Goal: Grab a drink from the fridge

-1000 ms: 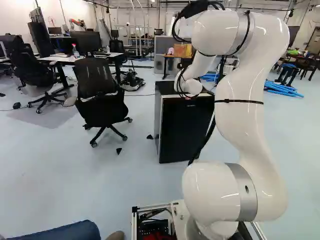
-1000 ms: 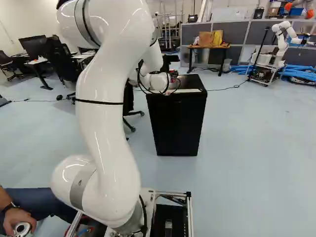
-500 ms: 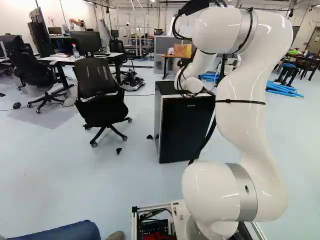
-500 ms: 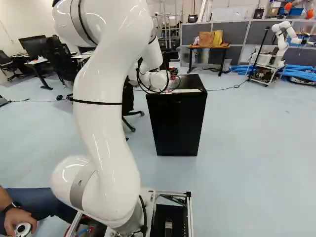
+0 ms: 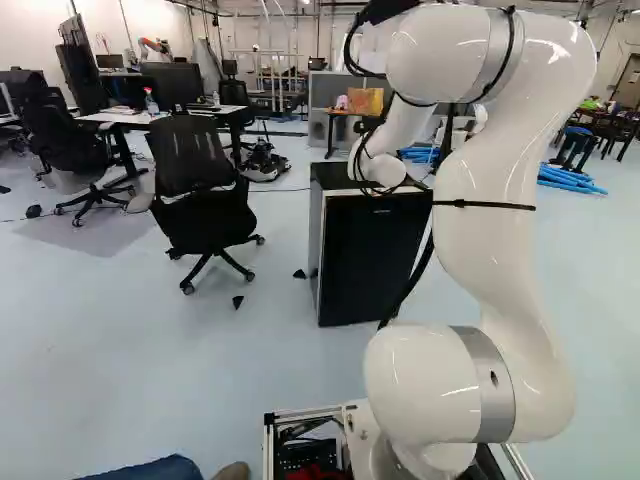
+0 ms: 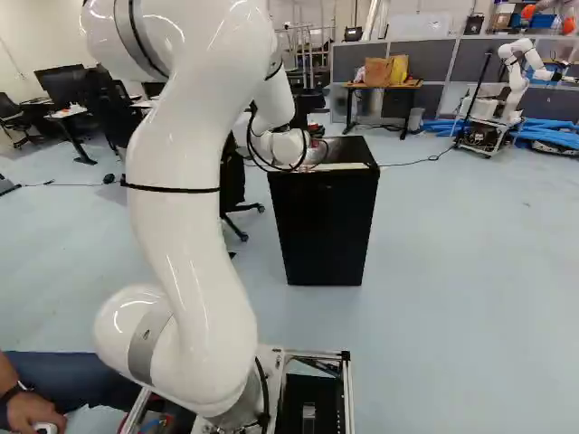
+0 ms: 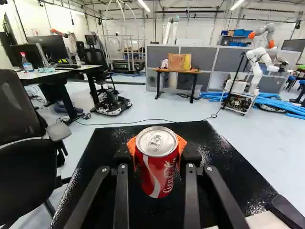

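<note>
A red drink can (image 7: 156,162) stands upright between the two fingers of my gripper (image 7: 157,160), which is shut on it, an orange pad against each side. Below the can lies the black top of the fridge (image 7: 114,143); whether the can's base touches it, I cannot tell. Both base views show the small black fridge (image 5: 370,260) (image 6: 326,226) with its door closed, ahead of my base. My white wrist (image 6: 285,149) is over the near edge of the fridge top and hides the gripper's fingers there.
An office chair (image 5: 200,190) stands beside the fridge, with desks (image 7: 62,74) beyond it. Farther off are a small table with a box (image 7: 178,70) and another robot (image 7: 252,71) near blue tubes. A person's hand (image 6: 32,411) and leg are close beside my base.
My arm's upper joints have drawn back a little toward the cameras, and the wrist has shifted slightly with them. Fridge and base have stayed put. The person's hand and leg have moved slightly.
</note>
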